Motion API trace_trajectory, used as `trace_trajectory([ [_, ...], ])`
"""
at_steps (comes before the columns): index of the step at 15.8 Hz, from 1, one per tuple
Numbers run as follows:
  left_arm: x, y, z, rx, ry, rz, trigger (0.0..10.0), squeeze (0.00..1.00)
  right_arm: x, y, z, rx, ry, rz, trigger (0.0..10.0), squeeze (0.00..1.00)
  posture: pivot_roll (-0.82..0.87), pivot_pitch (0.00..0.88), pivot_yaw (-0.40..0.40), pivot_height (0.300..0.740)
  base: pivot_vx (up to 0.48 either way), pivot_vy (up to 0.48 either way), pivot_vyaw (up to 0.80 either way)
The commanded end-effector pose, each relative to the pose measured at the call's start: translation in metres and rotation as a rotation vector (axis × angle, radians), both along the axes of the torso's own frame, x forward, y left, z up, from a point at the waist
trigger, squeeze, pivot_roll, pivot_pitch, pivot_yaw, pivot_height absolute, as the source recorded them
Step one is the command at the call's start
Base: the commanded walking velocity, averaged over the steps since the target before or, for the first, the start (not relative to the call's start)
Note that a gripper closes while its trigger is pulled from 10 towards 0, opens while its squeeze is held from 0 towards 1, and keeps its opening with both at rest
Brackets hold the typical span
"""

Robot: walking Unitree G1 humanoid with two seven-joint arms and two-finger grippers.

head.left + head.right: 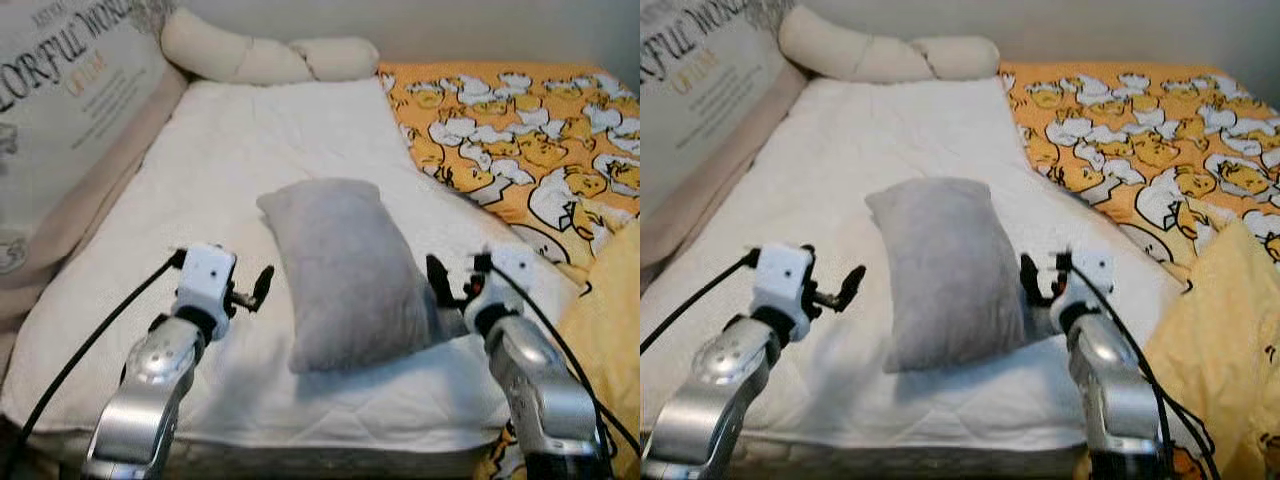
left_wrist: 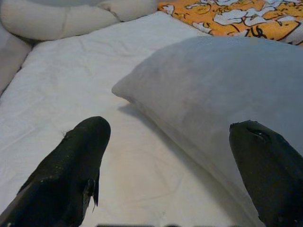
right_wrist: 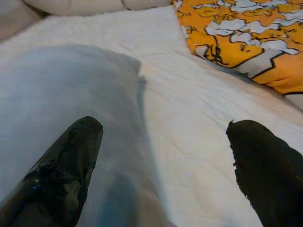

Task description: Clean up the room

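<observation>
Both silver arms reached in from the near edge, each ending in a two-fingered black tool. At about eight o'clock in the head view sat the left tool (image 1: 258, 288), its fingers (image 2: 71, 165) spread wide with nothing between them, just beside the left edge of the grey pillow (image 1: 345, 270) and seemingly not yet touching. The right tool (image 1: 440, 285) stood at roughly four o'clock, also spread wide and empty; one finger (image 3: 66, 165) looked to overlap the pillow's right edge, though contact could not be confirmed. This flanking pose suggested a two-sided lift, sensible for something soft and too broad for one tool. That pillow lay near the middle of the bed's white mattress (image 1: 230, 150), its long axis running from six toward twelve, tilted a little toward eleven, plump and likely to sag when raised. At twelve o'clock a cream bolster (image 1: 260, 55) rested along the head of the bed, perhaps where the pillow belongs. An orange duck-print blanket (image 1: 520, 130) was bunched from one to four o'clock, still unfolded. A large printed cushion (image 1: 70, 120) leaned at ten o'clock.
</observation>
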State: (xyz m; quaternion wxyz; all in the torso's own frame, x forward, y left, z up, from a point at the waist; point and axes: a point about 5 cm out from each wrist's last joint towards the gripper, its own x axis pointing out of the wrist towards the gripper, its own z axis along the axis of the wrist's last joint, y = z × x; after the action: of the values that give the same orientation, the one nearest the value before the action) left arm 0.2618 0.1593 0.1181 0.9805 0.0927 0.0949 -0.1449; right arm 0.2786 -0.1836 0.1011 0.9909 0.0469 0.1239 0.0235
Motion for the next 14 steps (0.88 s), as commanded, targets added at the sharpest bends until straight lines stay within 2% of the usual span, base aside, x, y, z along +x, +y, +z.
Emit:
trace_trajectory([
  [1, 0.013, 0.001, -0.004, -0.012, 0.044, -0.001, 10.0, 0.00, 0.010, -0.009, -0.003, 0.033, 0.024, -0.026, 10.0, 1.00, -0.06, 0.000, 0.006, 0.740, 0.000, 0.000, 0.00],
  [4, 0.052, -0.006, -0.018, -0.045, 0.136, 0.004, 10.0, 0.00, 0.045, -0.021, -0.009, 0.054, 0.058, -0.053, 10.0, 1.00, -0.08, 0.000, 0.016, 0.740, 0.000, 0.000, 0.00],
  [7, 0.072, -0.013, -0.037, -0.003, 0.221, 0.031, 10.0, 0.00, 0.066, -0.021, -0.013, 0.057, 0.097, -0.042, 10.0, 1.00, -0.10, 0.000, 0.027, 0.740, 0.000, 0.000, 0.00],
  [8, 0.074, -0.015, -0.043, 0.001, 0.250, 0.041, 10.0, 0.00, 0.068, -0.021, -0.016, 0.052, 0.113, -0.042, 10.0, 1.00, -0.10, 0.000, 0.026, 0.740, 0.000, 0.000, 0.00],
  [9, 0.074, -0.037, -0.061, -0.016, 0.341, 0.016, 10.0, 0.00, 0.069, -0.013, -0.031, 0.017, 0.215, 0.010, 10.0, 1.00, -0.09, 0.000, 0.017, 0.740, 0.000, 0.000, 0.00],
  [10, 0.072, -0.042, -0.063, -0.025, 0.352, 0.004, 10.0, 0.00, 0.068, -0.010, -0.035, 0.007, 0.240, 0.030, 10.0, 1.00, -0.09, 0.000, 0.017, 0.740, 0.000, 0.000, 0.00],
  [11, 0.069, -0.056, -0.067, -0.073, 0.377, -0.030, 10.0, 0.00, 0.067, -0.001, -0.039, 0.023, 0.255, 0.069, 10.0, 0.85, -0.10, 0.000, 0.015, 0.740, 0.000, 0.000, 0.00],
  [12, 0.069, -0.059, -0.068, -0.088, 0.383, -0.041, 10.0, 0.00, 0.067, 0.002, -0.039, 0.036, 0.254, 0.080, 10.0, 0.85, -0.10, 0.000, 0.015, 0.740, 0.000, 0.000, 0.00],
  [13, 0.067, -0.083, -0.061, -0.220, 0.383, -0.127, 10.0, 0.00, 0.061, 0.025, -0.046, 0.077, 0.291, 0.215, 10.0, 0.00, -0.11, 0.000, 0.015, 0.740, 0.000, 0.000, 0.00],
  [14, 0.065, -0.090, -0.058, -0.261, 0.384, -0.168, 10.0, 0.00, 0.057, 0.034, -0.048, 0.088, 0.304, 0.278, 10.0, 0.00, -0.11, 0.000, 0.015, 0.740, 0.000, 0.000, 0.00],
])
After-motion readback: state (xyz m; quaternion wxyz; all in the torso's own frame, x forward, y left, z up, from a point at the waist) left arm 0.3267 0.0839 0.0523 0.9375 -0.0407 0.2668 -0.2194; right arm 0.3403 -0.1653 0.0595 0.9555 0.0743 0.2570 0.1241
